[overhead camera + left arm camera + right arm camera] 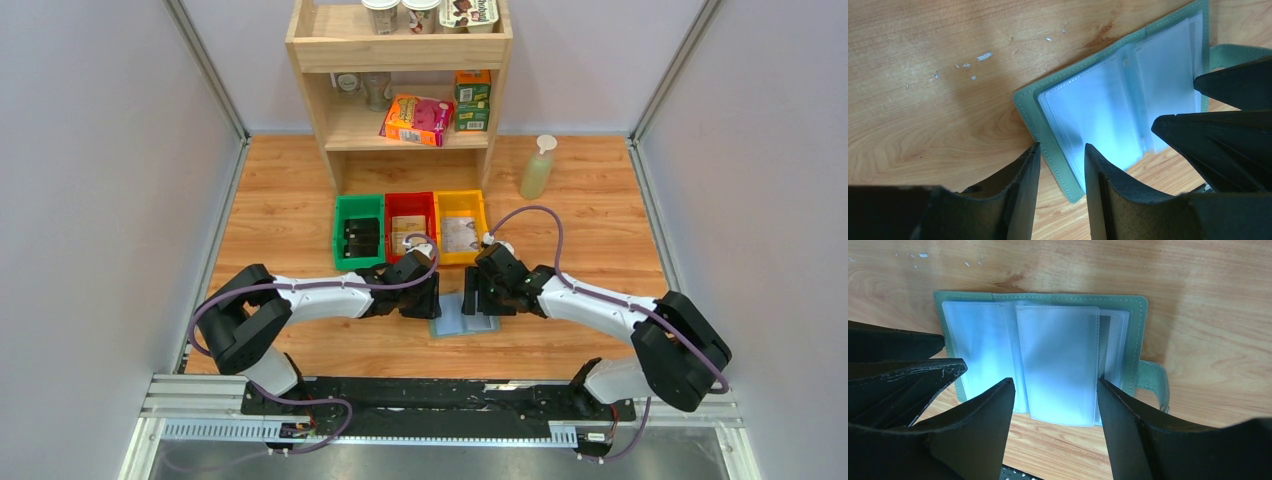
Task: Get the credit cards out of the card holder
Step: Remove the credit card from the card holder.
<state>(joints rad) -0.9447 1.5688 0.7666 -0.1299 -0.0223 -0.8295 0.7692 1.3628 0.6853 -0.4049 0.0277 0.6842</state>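
Observation:
The grey-green card holder (465, 316) lies open and flat on the wooden table between both grippers. Its pale blue-grey clear sleeves face up in the left wrist view (1108, 110) and the right wrist view (1043, 355). Its closure tab (1154, 385) sticks out on the right side. No credit card shows in the sleeves. My left gripper (1062, 146) is partly shut, its fingers straddling the holder's left cover edge near a corner. My right gripper (1055, 382) is open, its fingers either side of one raised sleeve page. The two grippers (432, 298) (478, 300) are close together over the holder.
A green bin (359, 232) with dark objects, a red bin (410, 227) and a yellow bin (461, 226) stand just behind the holder. A wooden shelf (400, 90) with boxes and cups stands at the back. A bottle (537, 168) stands to its right. Walls close in both sides.

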